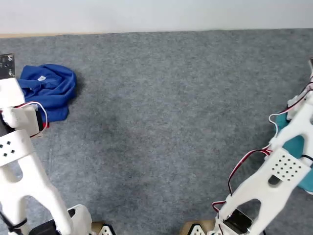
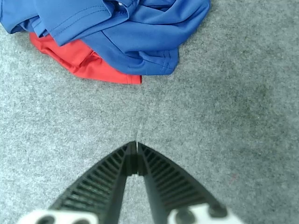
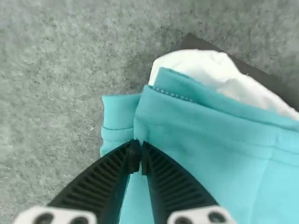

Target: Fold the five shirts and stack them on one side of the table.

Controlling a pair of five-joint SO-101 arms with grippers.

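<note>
Fabric first: blue shirt (image 2: 135,32), smooth sporty knit, is lying crumpled in soft folds on the left arm's side, overlapping a flat red shirt (image 2: 88,65) beneath it. Left tool (image 2: 137,148) is hovering just short of them, ribbed black fingers pressed together, gripping nothing. Right tool (image 3: 137,148) is sitting over a folded teal shirt (image 3: 210,154), fingers together too; whether it is pinching cloth, I cannot tell. White cloth (image 3: 210,74) is bulging out beneath the teal. Grey felt-like surface (image 1: 161,122) is running up to a pale wall (image 1: 156,14).
</note>
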